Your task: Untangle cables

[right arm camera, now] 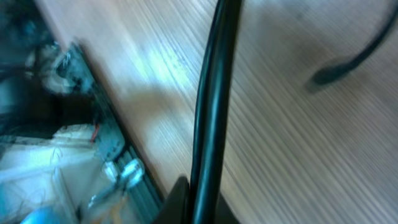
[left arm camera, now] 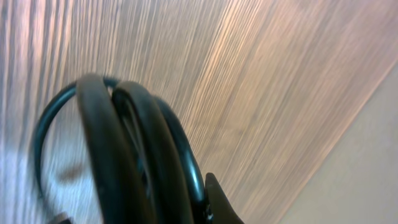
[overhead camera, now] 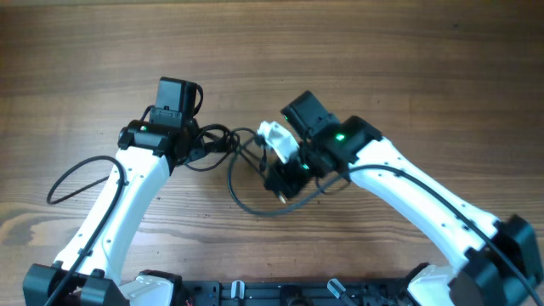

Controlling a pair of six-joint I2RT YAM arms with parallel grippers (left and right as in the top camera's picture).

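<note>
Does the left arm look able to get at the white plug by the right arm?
Likely yes: the white plug lies close to the left claw, only black cable between them.

the overhead view looks straight down on the wooden table (overhead camera: pixel 85 51) from high up. each wrist view skims that same wood at close range, a black cable (left arm camera: pixel 143 155) right against the lens.

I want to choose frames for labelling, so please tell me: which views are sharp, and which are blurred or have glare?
Overhead: sharp and evenly lit, cables and table grain clear. Left wrist: cables very close and out of focus, table smeared. Right wrist: blurred throughout, with a pale glare patch on the table.
</note>
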